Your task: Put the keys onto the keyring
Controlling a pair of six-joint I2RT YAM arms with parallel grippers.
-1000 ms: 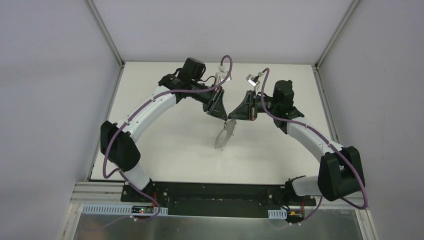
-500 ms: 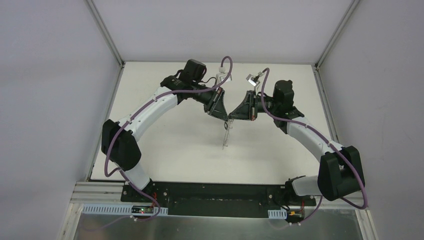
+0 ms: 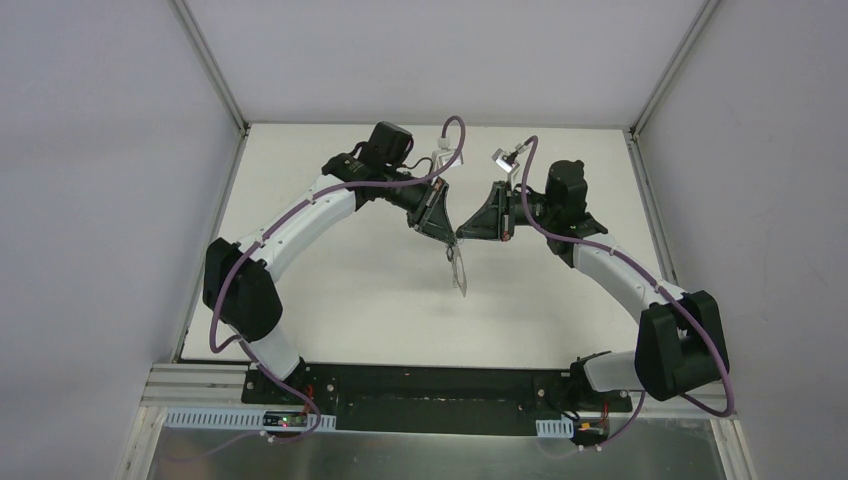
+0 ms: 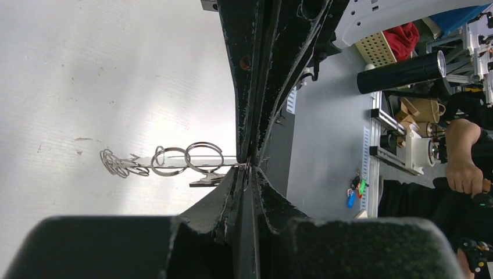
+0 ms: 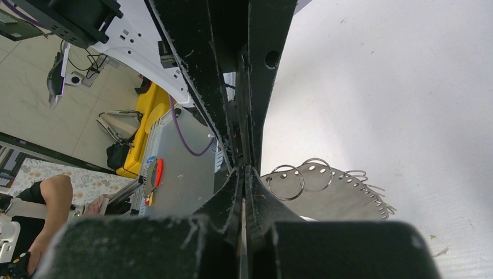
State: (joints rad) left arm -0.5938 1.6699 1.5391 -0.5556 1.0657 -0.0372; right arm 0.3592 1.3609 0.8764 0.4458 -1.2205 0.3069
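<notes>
My two grippers meet tip to tip above the middle of the table. The keyring [image 3: 459,272] hangs just below them as a thin flat silvery piece. Holes along its rim carry several small wire rings [image 5: 337,200]. My right gripper [image 5: 242,172] is shut, and the keyring's near end vanishes behind its fingertip. My left gripper [image 4: 247,173] has its jaws pinched almost together, with a thin wire between the tips. From the left wrist the keyring [image 4: 174,164] shows edge-on. A small dark flat piece [image 4: 204,179] sticks out beside my left finger. I cannot tell whether it is the key.
The white table [image 3: 340,300] is walled on three sides, with metal posts [image 3: 210,65] at the back corners. A black base rail [image 3: 420,385] runs along the near edge. The purple cables [image 3: 455,125] loop above both wrists.
The hanging keyring has turned: broadside a second ago, edge-on half a second ago, now slanting down to the right. My left jaws have narrowed. Both arms have barely moved.
</notes>
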